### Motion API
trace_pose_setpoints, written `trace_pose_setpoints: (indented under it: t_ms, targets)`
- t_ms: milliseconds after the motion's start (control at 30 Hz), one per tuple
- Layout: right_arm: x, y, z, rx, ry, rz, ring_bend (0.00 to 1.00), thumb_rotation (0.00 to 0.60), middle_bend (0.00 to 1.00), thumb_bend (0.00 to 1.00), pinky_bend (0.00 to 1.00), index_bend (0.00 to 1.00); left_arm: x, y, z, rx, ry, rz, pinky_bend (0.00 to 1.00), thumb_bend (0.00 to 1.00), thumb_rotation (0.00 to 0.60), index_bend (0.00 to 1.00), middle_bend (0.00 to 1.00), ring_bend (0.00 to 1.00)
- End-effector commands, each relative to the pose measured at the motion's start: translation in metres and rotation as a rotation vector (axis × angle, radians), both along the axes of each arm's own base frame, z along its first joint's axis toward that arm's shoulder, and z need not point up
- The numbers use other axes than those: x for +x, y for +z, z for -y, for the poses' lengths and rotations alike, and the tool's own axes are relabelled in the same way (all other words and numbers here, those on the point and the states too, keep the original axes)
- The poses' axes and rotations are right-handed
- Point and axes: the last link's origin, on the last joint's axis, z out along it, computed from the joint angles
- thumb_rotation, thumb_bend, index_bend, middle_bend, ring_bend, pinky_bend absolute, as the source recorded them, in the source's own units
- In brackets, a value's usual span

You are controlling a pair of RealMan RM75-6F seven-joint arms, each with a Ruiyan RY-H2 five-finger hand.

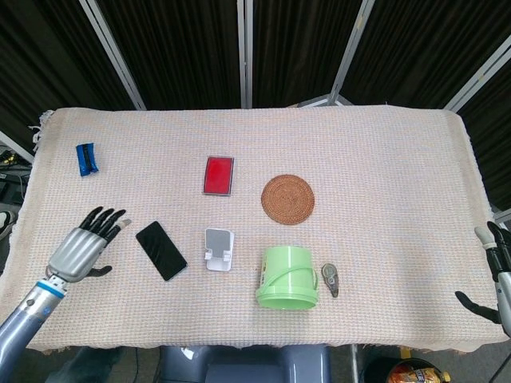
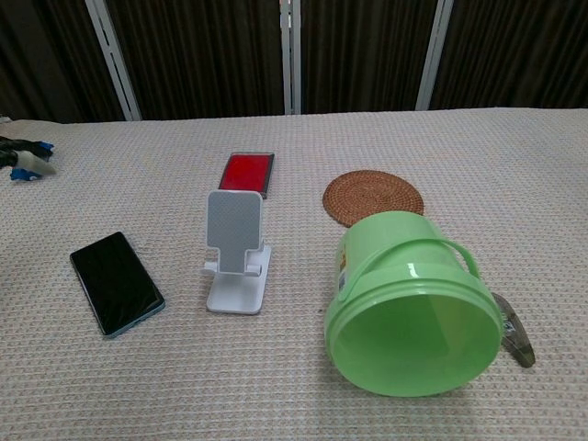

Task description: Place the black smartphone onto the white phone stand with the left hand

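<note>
Our left robot hand (image 1: 82,246) hovers empty, fingers spread, just left of the black smartphone (image 1: 161,250) lying flat on the desk (image 1: 383,159) beside the white phone stand (image 1: 218,249). We risk the flat phone slipping from our fingers, or nudging the light stand.

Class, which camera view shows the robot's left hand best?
The head view: the whole left hand shows, fingers spread, just left of the phone. The chest view catches only dark fingertips at its left edge.
</note>
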Motion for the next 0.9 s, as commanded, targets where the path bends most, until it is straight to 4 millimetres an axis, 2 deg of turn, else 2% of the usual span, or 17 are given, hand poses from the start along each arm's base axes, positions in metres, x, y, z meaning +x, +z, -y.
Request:
trace_pose_setpoints:
  t_ms: [33,167,500,733,900]
  targets:
    - [0.000,-0.003,0.001,0.000,-0.024,-0.016,0.00,0.600,0.00,0.00,0.00,0.00,0.010,-0.053,-0.021,-0.133,-0.120,-0.045,0.08,0.00,0.600,0.21,0.03,0.15]
    - [-0.002,-0.005,0.002,-0.001,-0.049,-0.030,0.00,0.600,0.00,0.00,0.00,0.00,0.010,-0.070,-0.030,-0.167,-0.181,-0.065,0.14,0.00,0.600,0.25,0.06,0.18]
    - [-0.008,-0.003,0.005,-0.014,-0.086,-0.035,0.00,0.600,0.00,0.00,0.00,0.00,0.013,-0.090,-0.043,-0.214,-0.270,-0.125,0.15,0.00,0.600,0.26,0.06,0.18]
    - [-0.011,-0.002,0.006,-0.024,-0.093,-0.033,0.00,0.600,0.00,0.00,0.00,0.00,0.022,-0.100,-0.047,-0.223,-0.313,-0.138,0.15,0.00,0.600,0.26,0.07,0.18]
    - [-0.012,0.001,0.006,-0.036,-0.096,-0.026,0.00,0.600,0.00,0.00,0.00,0.00,0.025,-0.105,-0.048,-0.232,-0.319,-0.147,0.20,0.00,0.600,0.27,0.09,0.19]
